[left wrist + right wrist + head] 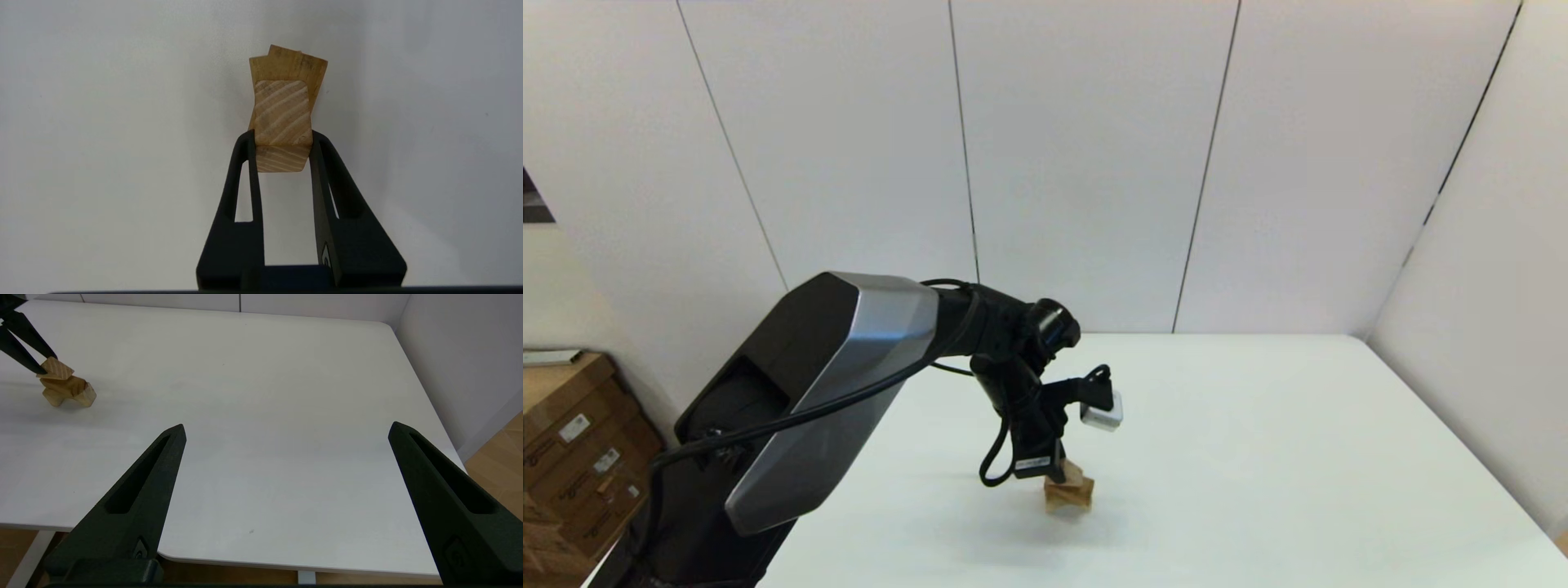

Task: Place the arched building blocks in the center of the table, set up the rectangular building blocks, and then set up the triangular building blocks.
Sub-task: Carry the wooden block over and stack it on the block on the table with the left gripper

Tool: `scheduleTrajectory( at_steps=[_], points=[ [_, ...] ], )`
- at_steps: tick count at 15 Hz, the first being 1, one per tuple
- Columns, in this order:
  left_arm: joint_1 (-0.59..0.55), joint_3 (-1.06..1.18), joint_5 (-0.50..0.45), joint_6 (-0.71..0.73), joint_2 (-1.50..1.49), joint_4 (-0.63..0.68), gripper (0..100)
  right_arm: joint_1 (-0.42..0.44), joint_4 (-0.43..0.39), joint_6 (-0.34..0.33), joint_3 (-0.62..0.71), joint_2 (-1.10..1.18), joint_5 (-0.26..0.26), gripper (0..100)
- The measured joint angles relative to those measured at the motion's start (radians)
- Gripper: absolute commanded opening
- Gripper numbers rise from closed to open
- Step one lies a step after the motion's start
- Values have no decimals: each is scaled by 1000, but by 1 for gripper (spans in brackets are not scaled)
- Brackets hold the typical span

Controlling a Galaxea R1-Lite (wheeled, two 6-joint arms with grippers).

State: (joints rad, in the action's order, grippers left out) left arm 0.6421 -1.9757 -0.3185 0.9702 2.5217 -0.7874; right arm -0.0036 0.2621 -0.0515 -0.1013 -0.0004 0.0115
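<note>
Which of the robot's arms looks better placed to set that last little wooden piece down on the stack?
The left. Its gripper already clasps the triangular block just above the stacked blocks. The right gripper hangs open and empty near the table's edge, well away.

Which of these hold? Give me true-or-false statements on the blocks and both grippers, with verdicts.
1. The left gripper is shut on a wooden block. True.
2. The right gripper is shut. False: it is open and holds nothing, above the table.
3. The wooden block is held directly above the arched block. True.
4. The arched block lies at the table's far right corner. False: it stands toward the table's middle, under the left gripper.
</note>
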Motion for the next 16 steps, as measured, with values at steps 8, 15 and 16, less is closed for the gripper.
scheduleTrajectory(
  at_steps=[8, 15, 16],
  points=[
    [19, 0, 1, -5, 10, 22, 0, 0, 0, 0, 0, 0, 0, 100],
    [19, 0, 2, -6, 16, 22, 0, 0, 0, 0, 0, 0, 1, 100],
    [19, 0, 3, -6, 16, 22, 0, 0, 0, 0, 0, 0, 0, 100]
  ],
)
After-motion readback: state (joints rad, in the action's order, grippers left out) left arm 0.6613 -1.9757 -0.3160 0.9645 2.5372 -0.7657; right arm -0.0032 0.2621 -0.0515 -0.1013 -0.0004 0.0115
